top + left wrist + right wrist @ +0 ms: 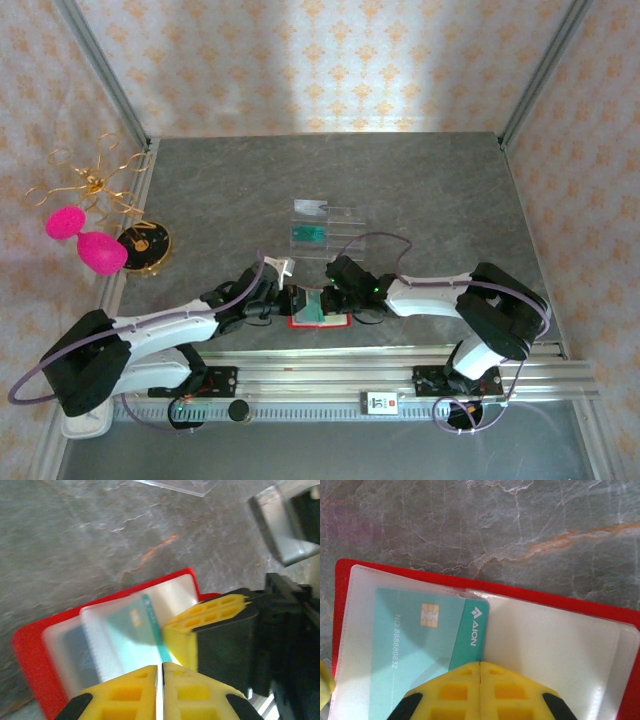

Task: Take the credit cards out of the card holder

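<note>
A grey marbled table (430,180) is enclosed by patterned walls (300,60). The red wallet (342,580) is laid open near the front edge, between the grippers. A teal card (415,640) is seen sleeved in it, and another card (307,234) is held in the clear tray (345,215), so the task is judged partly done. The left gripper (161,672) and right gripper (480,670) are clenched at the wallet; whether anything is pinched cannot be told. Open table is left towards the tray.
</note>
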`<action>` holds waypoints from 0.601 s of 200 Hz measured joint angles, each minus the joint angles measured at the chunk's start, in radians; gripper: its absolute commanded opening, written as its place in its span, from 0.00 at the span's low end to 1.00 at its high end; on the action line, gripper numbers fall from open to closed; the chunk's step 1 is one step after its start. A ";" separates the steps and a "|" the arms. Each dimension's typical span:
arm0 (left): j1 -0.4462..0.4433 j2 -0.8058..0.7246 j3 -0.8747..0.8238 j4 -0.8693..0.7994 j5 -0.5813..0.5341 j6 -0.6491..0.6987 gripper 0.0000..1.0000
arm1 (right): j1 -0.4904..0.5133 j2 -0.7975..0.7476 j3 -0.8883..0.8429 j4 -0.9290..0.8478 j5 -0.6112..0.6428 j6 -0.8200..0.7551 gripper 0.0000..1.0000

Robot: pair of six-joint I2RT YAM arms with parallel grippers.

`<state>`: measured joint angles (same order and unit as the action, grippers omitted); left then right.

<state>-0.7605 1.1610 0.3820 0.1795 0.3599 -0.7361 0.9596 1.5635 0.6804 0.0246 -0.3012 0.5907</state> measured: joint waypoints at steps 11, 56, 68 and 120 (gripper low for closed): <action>0.000 0.011 0.000 0.018 0.003 -0.004 0.06 | 0.000 -0.002 0.000 -0.001 0.002 0.000 0.04; 0.000 0.107 -0.027 0.024 0.006 -0.007 0.00 | -0.003 -0.045 -0.002 -0.026 0.010 -0.010 0.26; 0.001 0.107 -0.049 0.023 0.006 -0.008 0.00 | -0.012 -0.072 -0.007 -0.027 -0.003 -0.014 0.28; 0.001 0.112 -0.057 0.037 0.006 -0.007 0.00 | -0.031 -0.082 -0.033 0.023 -0.109 -0.007 0.29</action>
<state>-0.7593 1.2728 0.3252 0.2161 0.3664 -0.7433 0.9283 1.4818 0.6472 0.0479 -0.4099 0.5838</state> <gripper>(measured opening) 0.049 0.291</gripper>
